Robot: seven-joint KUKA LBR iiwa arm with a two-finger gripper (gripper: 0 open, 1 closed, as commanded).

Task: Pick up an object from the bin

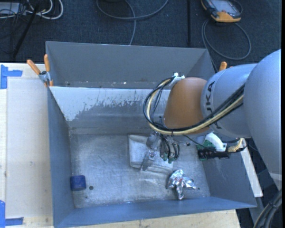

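Gripper (151, 159) down at pale flat packet (137, 151), centre-right of bin (85, 122) floor. Released or clenched: cannot tell (wrist in way). Risks: packet lies flat, likely slides or slips free on lift. Crumpled silver wad (180, 183) near, could get nudged. Blue block (77, 182) well apart.

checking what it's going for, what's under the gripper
A pale flat packet lies on the bin floor under the gripper. The wrist covers the packet's right part, so anything else lying there cannot be seen.
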